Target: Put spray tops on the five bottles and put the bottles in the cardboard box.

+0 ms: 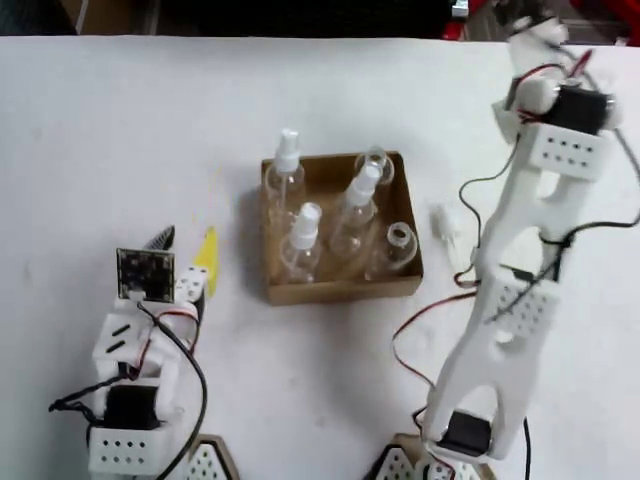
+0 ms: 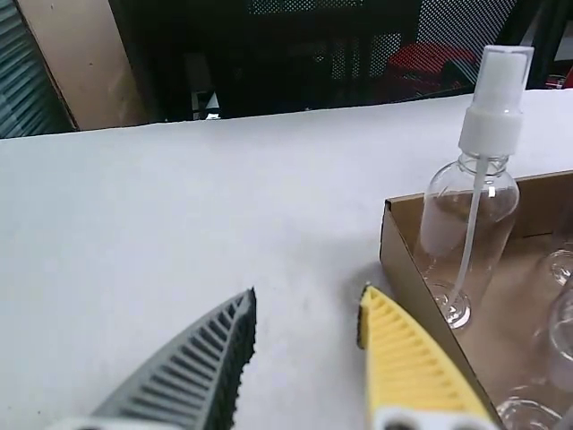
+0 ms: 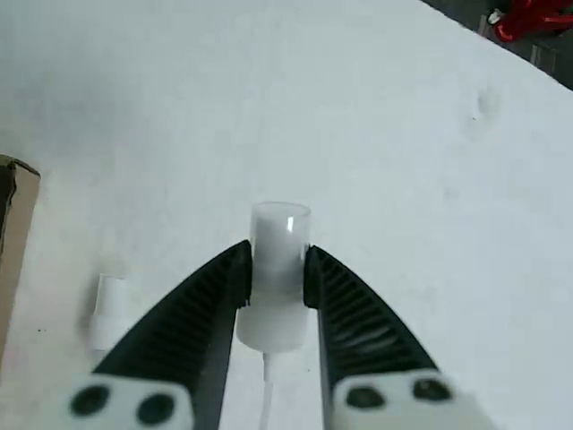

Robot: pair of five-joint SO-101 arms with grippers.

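Right hand point(image 3: 275, 259) clamping spray top point(image 3: 279, 233), bottles point(image 1: 285, 186) in box point(image 1: 340, 291)

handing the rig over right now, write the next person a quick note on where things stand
Left gripper: open, empty, beside the cardboard box.
Right gripper: shut on a spray top, over the table.
Done: all five bottles are in the box; three capped bottles have their tops on.
Left: two open bottles need tops; the spare top lies on the table beside the box.
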